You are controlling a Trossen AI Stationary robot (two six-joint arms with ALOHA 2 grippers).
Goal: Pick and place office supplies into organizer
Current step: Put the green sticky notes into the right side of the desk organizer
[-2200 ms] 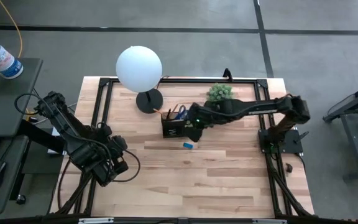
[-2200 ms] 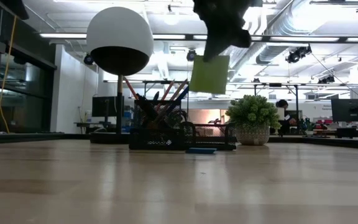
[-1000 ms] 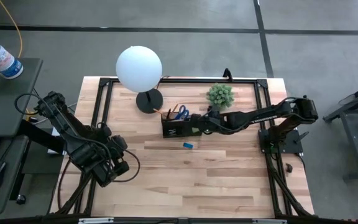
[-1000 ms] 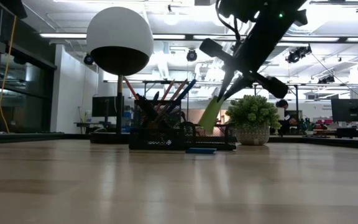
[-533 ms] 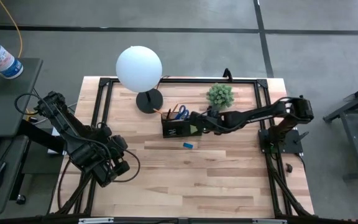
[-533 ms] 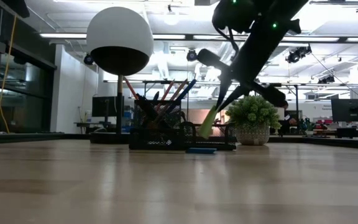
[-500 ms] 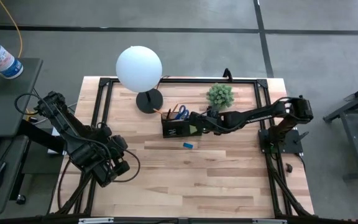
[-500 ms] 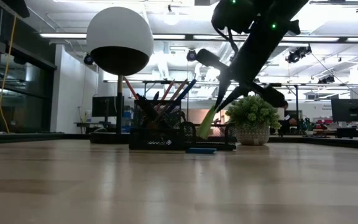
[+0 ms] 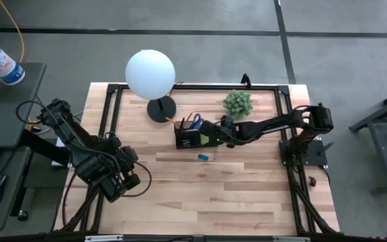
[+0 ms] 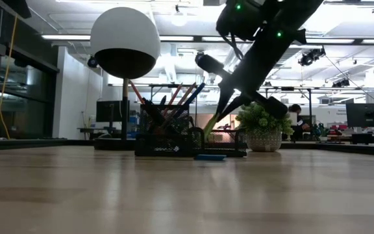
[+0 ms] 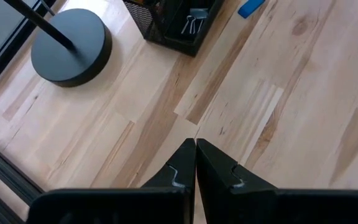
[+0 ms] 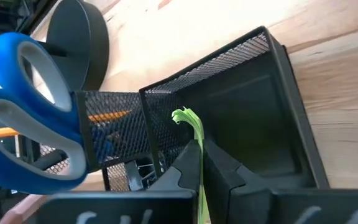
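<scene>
1. Your right end effector was clamped tight on the lime-green sticky-note pad, reaching in low over the organizer from the right side of the counter.
2. The pad hung edge-on between the fingers, its curled free end inside an open mesh compartment of the organizer — whether it touched the floor of that compartment you could not tell.
3. The blue-handled scissors stood handles-up in a neighbouring compartment, with pencils leaning out beside them.
4. The small blue block lay on the counter just in front of the organizer, apart from it.
5. Your left end effector waited with fingers fully closed and empty — over bare wood at the counter's left front, well apart from the organizer.
6. The white globe lamp and the potted plant stood behind the organizer.
</scene>
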